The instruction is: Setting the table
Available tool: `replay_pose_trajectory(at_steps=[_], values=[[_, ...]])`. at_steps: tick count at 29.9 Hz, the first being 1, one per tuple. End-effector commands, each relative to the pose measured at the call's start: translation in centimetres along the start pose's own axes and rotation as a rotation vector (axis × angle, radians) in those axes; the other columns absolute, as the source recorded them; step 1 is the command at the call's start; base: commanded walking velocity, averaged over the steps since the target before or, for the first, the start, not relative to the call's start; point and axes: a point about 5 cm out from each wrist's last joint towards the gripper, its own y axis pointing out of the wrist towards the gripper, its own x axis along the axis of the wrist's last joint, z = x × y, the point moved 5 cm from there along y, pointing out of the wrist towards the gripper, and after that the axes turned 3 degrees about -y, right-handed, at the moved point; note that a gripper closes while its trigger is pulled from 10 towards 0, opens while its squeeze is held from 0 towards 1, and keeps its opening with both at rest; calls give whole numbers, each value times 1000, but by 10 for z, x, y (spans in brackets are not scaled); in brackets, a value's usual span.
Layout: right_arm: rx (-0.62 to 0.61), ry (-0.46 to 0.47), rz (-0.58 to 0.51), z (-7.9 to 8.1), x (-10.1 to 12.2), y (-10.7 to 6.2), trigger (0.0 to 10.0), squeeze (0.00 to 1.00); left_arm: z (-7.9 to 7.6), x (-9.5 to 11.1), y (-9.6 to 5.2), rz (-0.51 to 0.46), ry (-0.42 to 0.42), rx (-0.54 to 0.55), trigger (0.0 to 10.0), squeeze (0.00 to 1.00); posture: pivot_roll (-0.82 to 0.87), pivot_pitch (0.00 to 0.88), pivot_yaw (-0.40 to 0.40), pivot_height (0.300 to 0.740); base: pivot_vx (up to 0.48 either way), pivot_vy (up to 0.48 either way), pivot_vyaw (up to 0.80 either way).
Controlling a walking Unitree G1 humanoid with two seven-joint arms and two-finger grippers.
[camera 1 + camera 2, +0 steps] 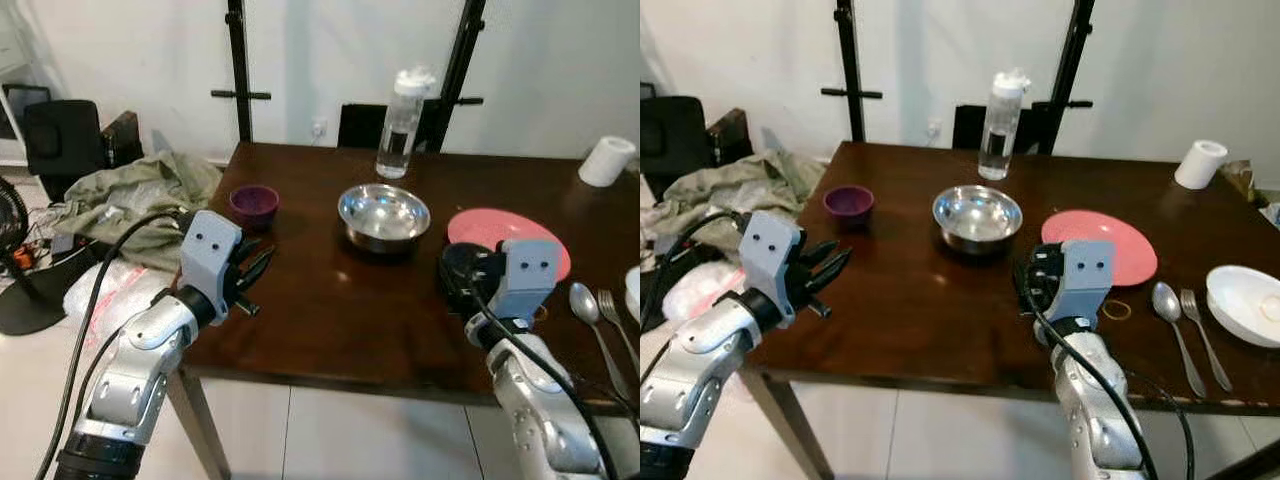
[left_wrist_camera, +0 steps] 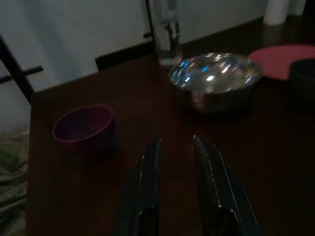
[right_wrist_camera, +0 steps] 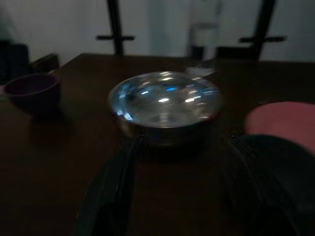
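The steel bowl (image 1: 977, 216) stands near the middle of the dark wooden table (image 1: 940, 330), and it is the thing that lies straight ahead of both arms. The right gripper (image 1: 1038, 282) hangs well above the table just in front of the bowl, a little to its right side; in the right wrist view its two fingers (image 3: 110, 189) stand wide apart, one on each side of the bowl's image, and they hold nothing. The bowl is round, so it has no long axis; only the rim matters, and the spread of the fingers looks about as wide as the bowl itself.

The left gripper (image 1: 825, 265) is over the left edge of the table, with its fingers close to each other, a narrow gap between them, also empty. From it the purple cup (image 1: 848, 203) is ahead and slightly inward, and the bowl is further away, toward the right. So I judge the right arm is the nearer one for the bowl, and the left arm the nearer one for the cup.

The pink plate (image 1: 1110, 240) lies beyond the right gripper, a little to its right, partly hidden behind the wrist. Further right are a spoon (image 1: 1170, 315) and a fork (image 1: 1202, 330) side by side, then a white dish (image 1: 1245, 300) at the edge. A water bottle (image 1: 1001, 122) stands upright behind the bowl, and a paper roll (image 1: 1198, 163) at the far corner
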Motion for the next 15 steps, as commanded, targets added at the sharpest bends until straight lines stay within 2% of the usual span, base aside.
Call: replay_pose_trajectory(at_steps=[1,5,13,15], values=[[-22,-3,1,-6,-2,-2,10000,0,-3,-3,1,8,-10,-19,10000,0,63,97,79,740,480,0,0],[-54,-10,-45,-10,7,1,10000,0,-6,-3,1,9,-14,-40,10000,0,62,91,81,740,480,0,0],[-80,-31,-57,-14,10,2,10000,0,-10,-3,1,6,-22,-68,10000,0,61,89,81,740,480,0,0],[-88,-15,-64,-16,10,1,10000,0,-15,-3,2,9,-40,-92,10000,0,55,88,82,740,152,0,0]])
